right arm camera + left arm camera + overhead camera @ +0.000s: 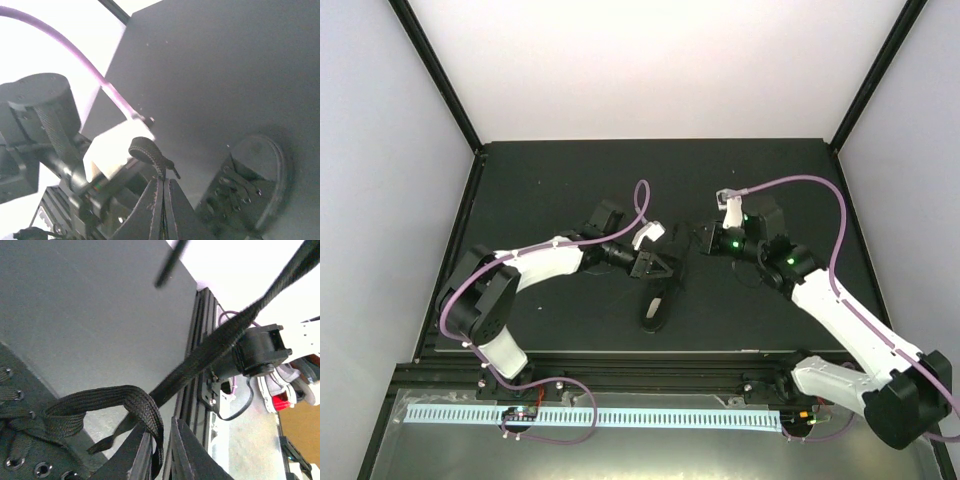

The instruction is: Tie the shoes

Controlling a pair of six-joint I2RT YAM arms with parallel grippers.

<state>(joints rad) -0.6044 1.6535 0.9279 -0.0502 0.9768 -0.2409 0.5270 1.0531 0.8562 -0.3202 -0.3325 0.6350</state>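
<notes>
The shoe lies at lower centre of the worktop, long axis running up-down the frame, nearer the left pincer, which pinches a lace loop, than the right pincer, which pinches a lace end up-right.

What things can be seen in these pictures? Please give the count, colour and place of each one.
shoe: one, black, middle of the table, near both grippers.
laces: two strands held, black, running from the shoe to the grippers.
table: one, dark, under everything.
cables: two, purple, one along each arm.
left gripper: one, black, closed on a lace loop beside the shoe.
right gripper: one, black, closed on a lace end.
</notes>
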